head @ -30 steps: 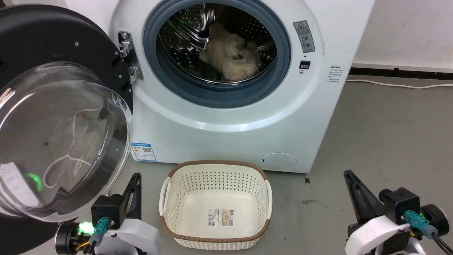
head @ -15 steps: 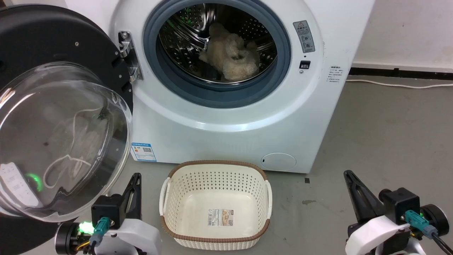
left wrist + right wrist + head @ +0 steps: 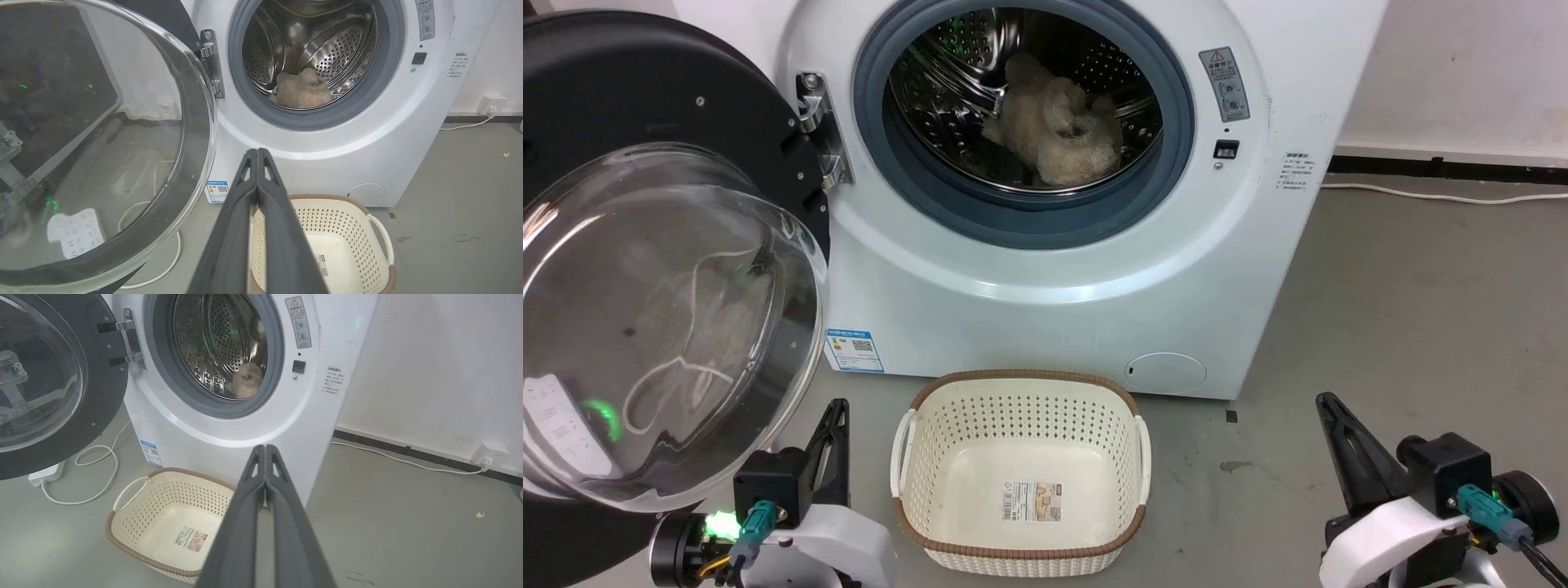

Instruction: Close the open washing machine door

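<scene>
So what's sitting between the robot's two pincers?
An empty cream basket with a brown rim sits on the grey floor between the left pincer and the right pincer, touching neither, as the head view shows.

Bright, even light; sharp frames.

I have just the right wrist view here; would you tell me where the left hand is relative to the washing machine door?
Observer: In the head view the left hand sits low, between the lower edge of the washing machine door and the basket.
Operator: Thank you. Is it touching the door?
Observer: No, the left wrist view shows floor between its fingers and the door.
Operator: Is it open?
Observer: It is shut, with the fingers pressed together and nothing held.
</scene>
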You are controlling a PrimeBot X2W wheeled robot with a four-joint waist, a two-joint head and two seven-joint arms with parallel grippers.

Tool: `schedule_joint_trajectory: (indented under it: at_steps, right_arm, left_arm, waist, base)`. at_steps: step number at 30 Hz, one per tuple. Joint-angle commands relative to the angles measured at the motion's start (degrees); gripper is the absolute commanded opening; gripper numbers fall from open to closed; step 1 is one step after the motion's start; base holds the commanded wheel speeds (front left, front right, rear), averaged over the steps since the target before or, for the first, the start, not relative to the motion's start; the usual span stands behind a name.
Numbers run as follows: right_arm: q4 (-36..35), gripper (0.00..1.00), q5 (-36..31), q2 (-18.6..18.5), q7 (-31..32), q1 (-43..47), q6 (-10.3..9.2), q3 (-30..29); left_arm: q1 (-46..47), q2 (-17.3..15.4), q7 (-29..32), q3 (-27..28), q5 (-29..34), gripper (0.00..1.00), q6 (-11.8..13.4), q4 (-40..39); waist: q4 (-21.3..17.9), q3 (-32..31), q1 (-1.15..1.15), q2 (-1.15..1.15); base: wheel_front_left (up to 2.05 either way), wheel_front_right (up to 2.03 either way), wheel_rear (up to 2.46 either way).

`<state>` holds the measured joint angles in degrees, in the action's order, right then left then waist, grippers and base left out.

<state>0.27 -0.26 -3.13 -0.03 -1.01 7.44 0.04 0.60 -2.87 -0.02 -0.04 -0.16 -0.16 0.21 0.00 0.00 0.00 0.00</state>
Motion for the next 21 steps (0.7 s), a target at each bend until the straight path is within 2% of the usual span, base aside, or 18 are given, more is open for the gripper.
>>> schedule_joint_trajectory:
  at_steps: [1,2,3,4,5,21]
  right_arm:
    - [-0.3,0.0,0.3,0.2,0.0,1.0,0.05,0.0]
    - [-0.3,0.0,0.3,0.2,0.0,1.0,0.05,0.0]
    - [0.0,1.0,0.0,0.0,0.0,0.0,0.0,0.0]
    - [0.0,0.0,0.0,0.0,0.0,0.0,0.0,0.0]
    - [0.0,1.0,0.0,0.0,0.0,0.0,0.0,0.0]
    - [0.0,1.0,0.6,0.0,-1.8,0.5,0.01,-0.3]
  left_arm:
    - [-0.6,0.0,0.0,0.0,0.2,0.0,0.2,-0.2]
    - [-0.6,0.0,0.0,0.0,0.2,0.0,0.2,-0.2]
    - [0.0,0.0,0.0,0.0,0.0,1.0,0.0,0.0]
    - [0.0,0.0,0.0,0.0,0.0,0.0,0.0,0.0]
    - [0.0,0.0,0.0,0.0,0.0,1.0,0.0,0.0]
    - [-0.2,0.0,-1.8,-0.7,-0.2,1.0,0.2,0.1]
  waist:
    - [0.0,0.0,0.0,0.0]
    - [0.0,0.0,0.0,0.0]
    - [0.0,0.0,0.0,0.0]
    - [0.0,0.0,0.0,0.0]
    - [0.0,0.0,0.0,0.0]
    - [1.2,-0.2,0.0,0.0]
  base:
    - [0.0,0.0,0.0]
    - [0.0,0.0,0.0]
    - [0.0,0.0,0.0]
    - [0.0,0.0,0.0]
    - [0.0,0.0,0.0]
    - [0.0,0.0,0.0]
